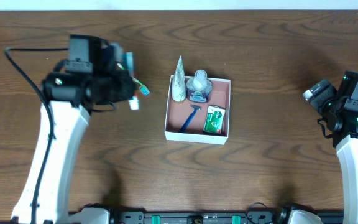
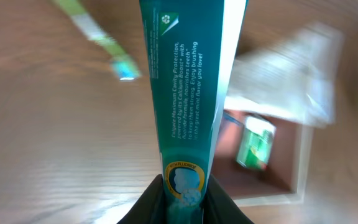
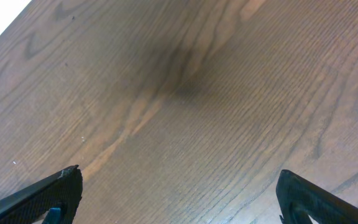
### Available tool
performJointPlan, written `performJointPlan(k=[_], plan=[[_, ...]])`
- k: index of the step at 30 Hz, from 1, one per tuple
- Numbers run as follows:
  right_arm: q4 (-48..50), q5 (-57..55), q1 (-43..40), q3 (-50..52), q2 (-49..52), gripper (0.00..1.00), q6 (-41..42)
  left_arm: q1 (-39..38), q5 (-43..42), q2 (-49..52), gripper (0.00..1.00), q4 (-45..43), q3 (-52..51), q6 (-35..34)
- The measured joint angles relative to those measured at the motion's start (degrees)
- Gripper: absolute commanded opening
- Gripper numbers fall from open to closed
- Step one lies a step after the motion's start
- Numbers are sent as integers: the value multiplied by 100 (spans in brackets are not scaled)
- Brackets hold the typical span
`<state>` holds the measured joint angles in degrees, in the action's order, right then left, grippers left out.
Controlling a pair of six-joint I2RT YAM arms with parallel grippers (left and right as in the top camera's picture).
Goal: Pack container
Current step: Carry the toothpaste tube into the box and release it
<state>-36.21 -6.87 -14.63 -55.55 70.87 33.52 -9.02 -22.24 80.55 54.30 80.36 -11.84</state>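
The container (image 1: 197, 137) sits at the table's middle, white-walled and pinkish-brown inside. It holds a white cone-shaped tube (image 1: 179, 81), a clear round bottle (image 1: 199, 86), a blue razor (image 1: 190, 117) and a green-and-white carton (image 1: 214, 120). My left gripper (image 1: 124, 84) is to its left, shut on a teal toothpaste tube (image 2: 188, 93), held above the table. The left wrist view shows the gripper fingers (image 2: 185, 202) clamping the tube, with the container (image 2: 303, 168) and the carton (image 2: 257, 146) behind it. My right gripper (image 1: 319, 93) is open and empty at the far right; its fingers (image 3: 179, 193) are over bare wood.
A green-and-white toothbrush (image 1: 142, 88) lies on the table beside the left gripper; it also shows blurred in the left wrist view (image 2: 98, 40). The white end of the held tube shows just below it in the overhead view. The table is dark wood.
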Motion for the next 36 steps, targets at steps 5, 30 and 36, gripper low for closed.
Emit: performJointPlan(k=[5, 30, 36], plan=[[-2, 0, 0, 0, 0, 99, 2, -1255, -125, -205, 19, -251, 0, 597], [0, 0, 0, 0, 0, 99, 2, -3493, 2618, 1777, 39, -916, -2, 4944], [0, 0, 0, 0, 0, 99, 2, -3493, 2728, 1943, 57, -929, -2, 5381]])
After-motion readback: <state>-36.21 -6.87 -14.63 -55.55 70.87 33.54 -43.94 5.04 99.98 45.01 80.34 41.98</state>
